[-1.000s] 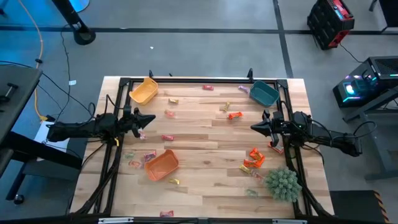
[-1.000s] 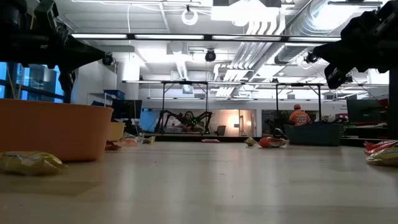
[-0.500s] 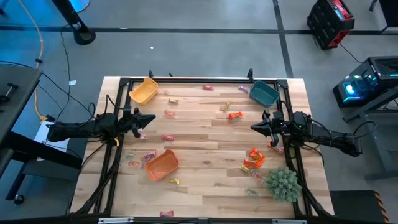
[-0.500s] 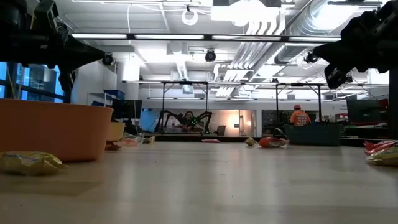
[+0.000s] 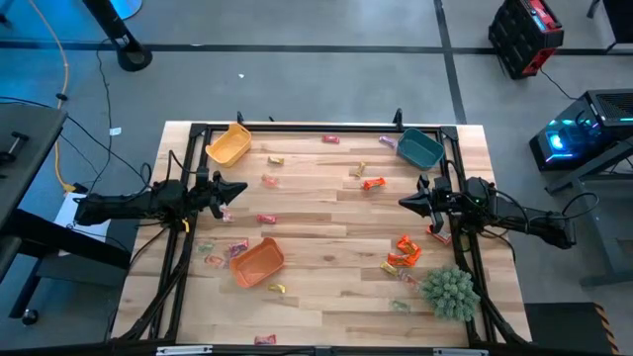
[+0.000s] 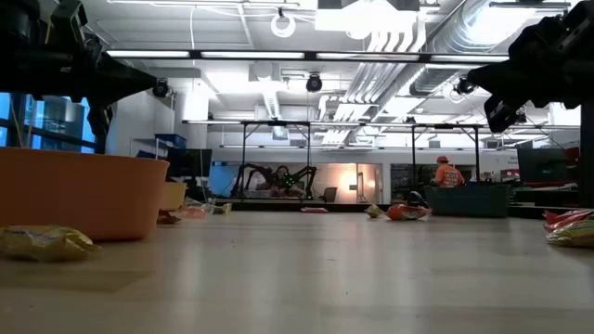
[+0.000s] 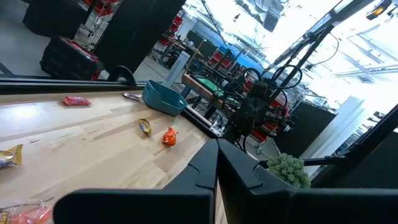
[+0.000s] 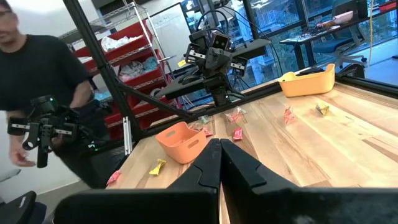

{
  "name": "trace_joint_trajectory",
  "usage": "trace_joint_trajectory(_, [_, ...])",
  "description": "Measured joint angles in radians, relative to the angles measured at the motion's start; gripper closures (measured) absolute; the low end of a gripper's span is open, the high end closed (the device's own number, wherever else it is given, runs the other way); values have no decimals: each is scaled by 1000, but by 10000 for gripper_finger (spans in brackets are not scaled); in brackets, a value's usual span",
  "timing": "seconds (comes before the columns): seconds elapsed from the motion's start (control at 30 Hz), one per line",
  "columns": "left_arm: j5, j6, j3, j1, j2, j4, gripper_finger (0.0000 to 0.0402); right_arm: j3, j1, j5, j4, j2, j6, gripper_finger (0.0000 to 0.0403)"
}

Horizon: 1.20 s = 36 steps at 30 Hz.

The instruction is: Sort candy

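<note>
The left claw (image 5: 240, 188) at the middle left and the right claw (image 5: 405, 202) at the middle right are both clenched and hold nothing. Nothing has moved, so sorting has not begun. Small crinkly wrapped candy (image 5: 404, 249) lies scattered on the smooth wooden worktop (image 5: 326, 247), around the orange plastic tray (image 5: 259, 262).

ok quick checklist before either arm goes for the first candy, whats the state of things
1. Left pincer empty and shut, raised over the table's left side: ok to move, must open first.
2. Right pincer empty and shut, over the right side: same.
3. Candy scattered on the table, none gripped: ok.
4. Orange tray, yellow tray, teal tray upright and reachable: ok.
5. Trays empty: appear so from above.
6. Person beside the table: not ok, check clearance.
</note>
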Motion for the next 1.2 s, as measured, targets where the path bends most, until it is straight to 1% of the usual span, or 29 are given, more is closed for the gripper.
trace_joint_trajectory(0.4, [0, 0, 0, 0, 0, 0, 401, 0, 0, 0, 0, 0, 0, 402])
trace_joint_trajectory(0.5, [-1, -48, 0, 0, 0, 12, 401, 0, 0, 0, 0, 0, 0, 402])
trace_joint_trajectory(0.57, [-30, -69, -1, 1, 0, 66, 402, 0, 0, 0, 0, 0, 0, 402])
trace_joint_trajectory(0.7, [-186, -72, 0, 19, 1, 279, 402, 0, 0, 0, 0, 0, 0, 402])
trace_joint_trajectory(0.8, [-225, -72, 0, 36, 20, 407, 401, 0, 0, 0, 0, 0, 0, 402])
trace_joint_trajectory(0.87, [-269, -86, 0, 47, 59, 457, 402, 0, 0, 0, 0, 0, 0, 402])
trace_joint_trajectory(0.93, [-339, -111, 1, 60, 120, 495, 402, 0, 0, 0, 0, 0, 0, 402])
trace_joint_trajectory(1.0, [-400, -218, 22, 70, 206, 505, 401, 0, 0, 0, 0, 0, 0, 402])
trace_joint_trajectory(1.03, [-408, -278, 41, 76, 258, 511, 401, 0, 0, 0, 0, 0, 0, 402])
trace_joint_trajectory(1.1, [-394, -328, 101, 82, 361, 523, 402, 0, 0, 28, 9, 0, -28, 402])
trace_joint_trajectory(1.17, [-366, -314, 183, 81, 480, 526, 402, 0, 0, 126, 45, 0, -80, 402])
trace_joint_trajectory(1.2, [-352, -282, 232, 81, 543, 526, 401, 0, 0, 177, 93, 1, -73, 402])
